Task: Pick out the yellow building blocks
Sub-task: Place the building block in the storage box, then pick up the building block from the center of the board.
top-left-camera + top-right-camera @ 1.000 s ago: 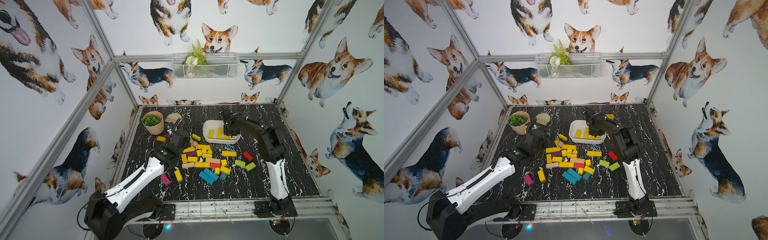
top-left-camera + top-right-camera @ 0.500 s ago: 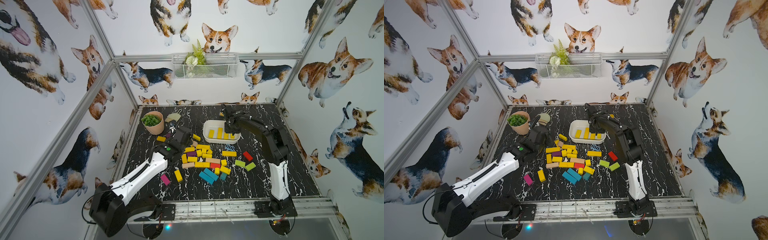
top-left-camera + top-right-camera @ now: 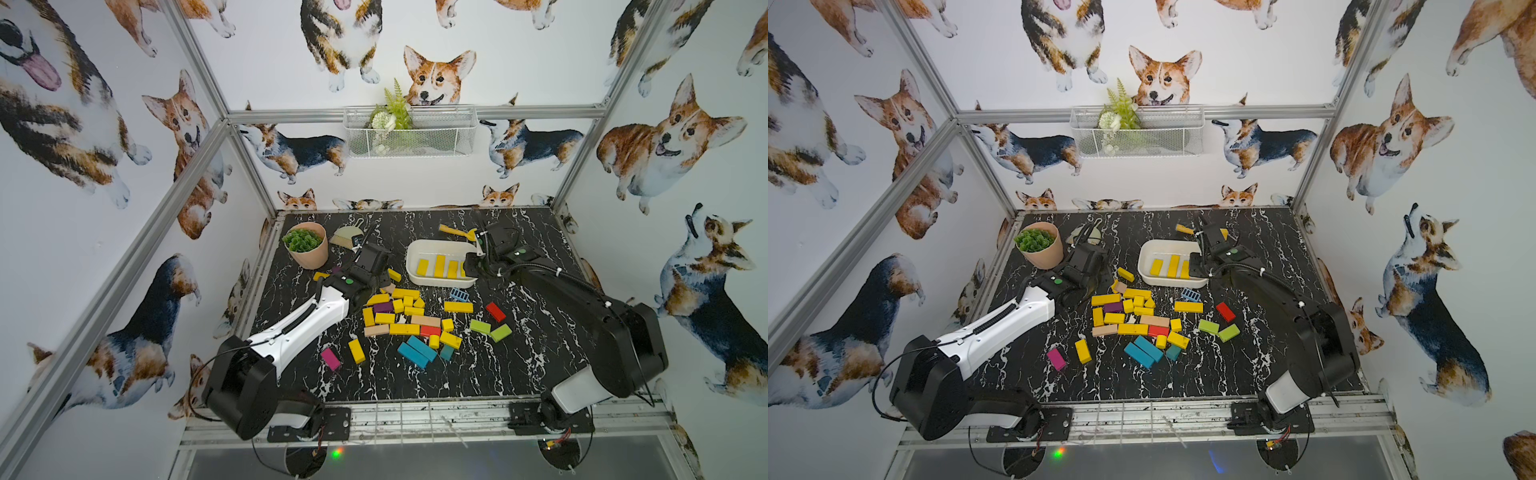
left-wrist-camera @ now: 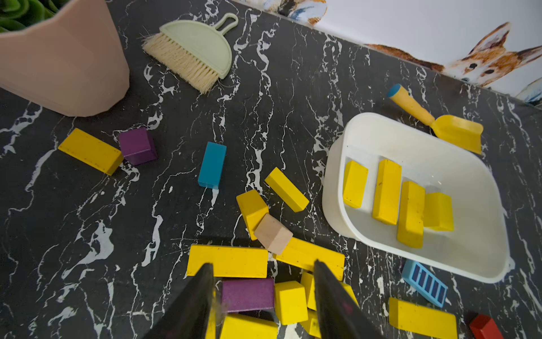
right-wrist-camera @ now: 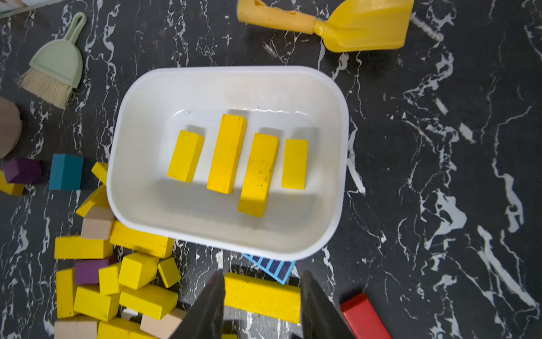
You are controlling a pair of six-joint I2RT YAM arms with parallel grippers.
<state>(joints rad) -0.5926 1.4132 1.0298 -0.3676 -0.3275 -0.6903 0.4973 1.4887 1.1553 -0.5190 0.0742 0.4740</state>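
Several yellow building blocks (image 3: 405,309) lie in a mixed pile at mid-table, and one more (image 3: 356,350) lies apart nearer the front. Four yellow bars (image 5: 227,152) lie side by side in the white tray (image 5: 123,123). My left gripper (image 4: 263,264) hangs open over the pile's back edge, above a purple block (image 4: 247,295) and a yellow cube (image 4: 290,302). My right gripper (image 5: 262,273) is open and empty above the tray's right end (image 3: 471,266). In the right wrist view a yellow bar (image 5: 262,296) on the table shows between its fingers.
A pink plant pot (image 3: 307,245) and a green hand brush (image 3: 345,237) stand at the back left. A yellow toy shovel (image 3: 457,232) lies behind the tray. Red (image 3: 495,311), green (image 3: 490,329), blue (image 3: 417,351), magenta (image 3: 330,358) and tan (image 3: 424,321) blocks lie around the pile.
My right gripper's jaws have gone from shut to open over the tray's right end. The left arm has reached a little further toward the back of the pile.
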